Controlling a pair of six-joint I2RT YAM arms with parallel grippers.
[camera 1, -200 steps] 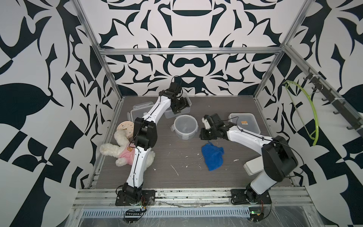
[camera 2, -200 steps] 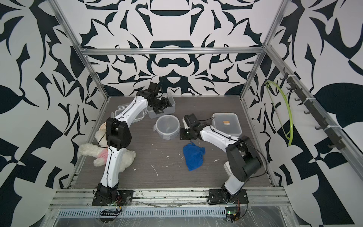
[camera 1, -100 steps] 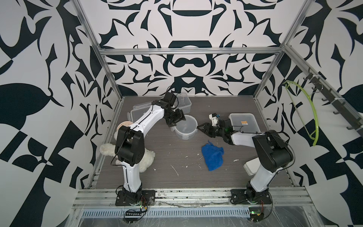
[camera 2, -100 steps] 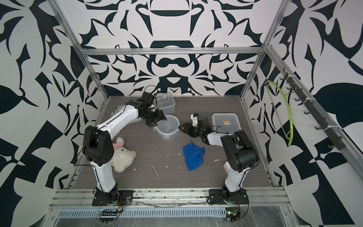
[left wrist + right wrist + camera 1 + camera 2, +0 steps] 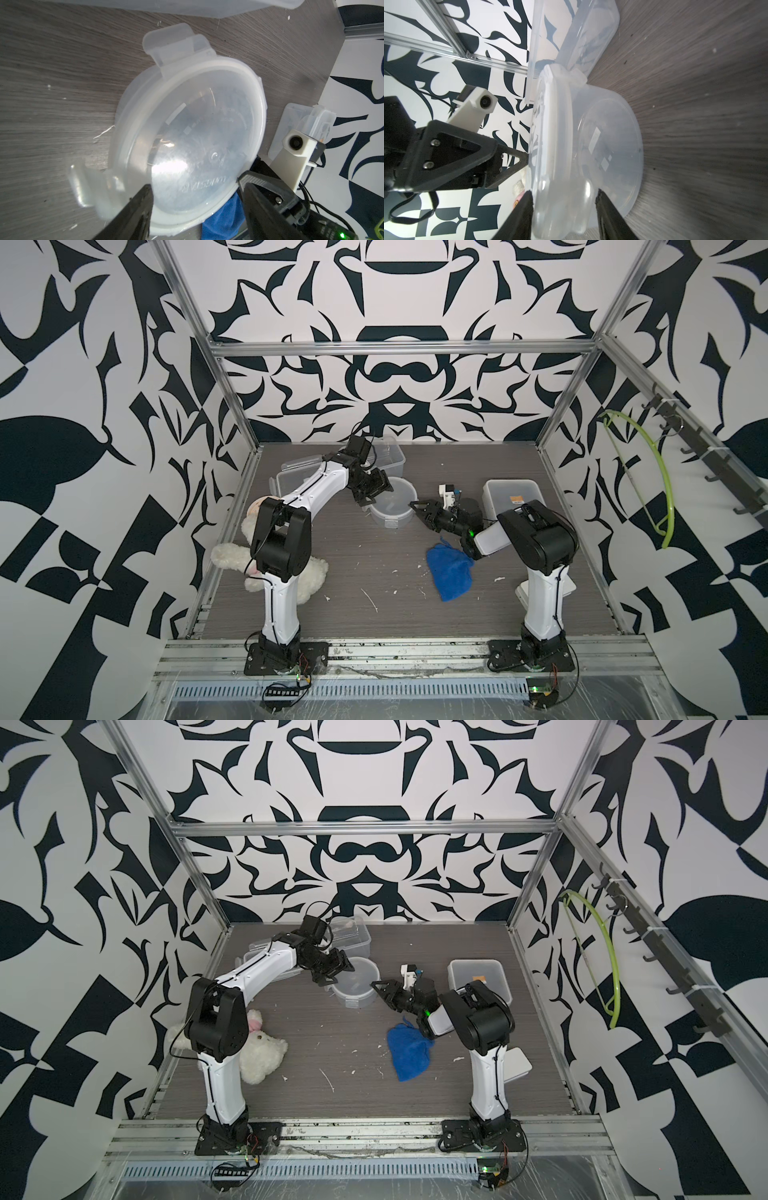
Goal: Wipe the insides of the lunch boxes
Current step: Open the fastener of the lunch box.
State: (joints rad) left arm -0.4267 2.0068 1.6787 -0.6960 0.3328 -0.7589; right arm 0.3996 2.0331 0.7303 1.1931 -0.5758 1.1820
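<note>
so the round lunch box [image 5: 392, 504] sits mid-way on the tabletop [image 5: 374, 560], lid [image 5: 197, 128] on, left pincer [image 5: 376, 494] wide over its rim, right pincer [image 5: 417, 511] parted around a side clip [image 5: 571, 207], neither gripping, so I'd steady it with one and pop clips gently before fetching the blue cloth [image 5: 451, 572].

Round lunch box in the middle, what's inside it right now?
The round lunch box looks empty: only glare and raised lettering on its clear plastic show. The left gripper covers part of its rim, hiding that bit.
</note>
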